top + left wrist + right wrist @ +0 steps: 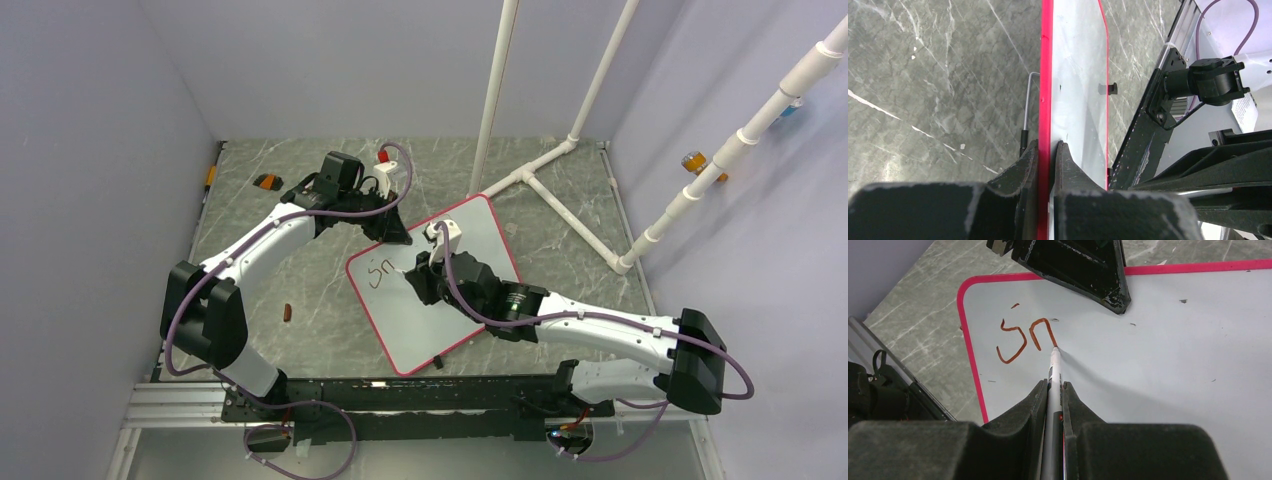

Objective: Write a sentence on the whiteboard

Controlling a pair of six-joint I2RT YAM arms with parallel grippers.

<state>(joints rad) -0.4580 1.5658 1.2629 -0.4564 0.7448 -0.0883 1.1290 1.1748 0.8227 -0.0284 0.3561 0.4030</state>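
The whiteboard (455,300) lies tilted on the grey marble table, white with a pink-red rim. My left gripper (396,234) is shut on its far rim; in the left wrist view the jaws (1046,145) pinch the red edge (1046,75) between them. My right gripper (421,276) is shut on a grey-white marker (1053,371). The marker's tip touches the board (1168,355) at the end of the sentence (1025,337), which reads "Sn" in reddish-brown strokes (380,272). The left fingers (1083,265) show at the top of the right wrist view.
A small reddish-brown cap (288,313) lies on the table left of the board. An orange and black piece (267,181) sits at the far left. White pipe framing (545,170) stands behind and to the right. A black clip (438,362) sits on the board's near edge.
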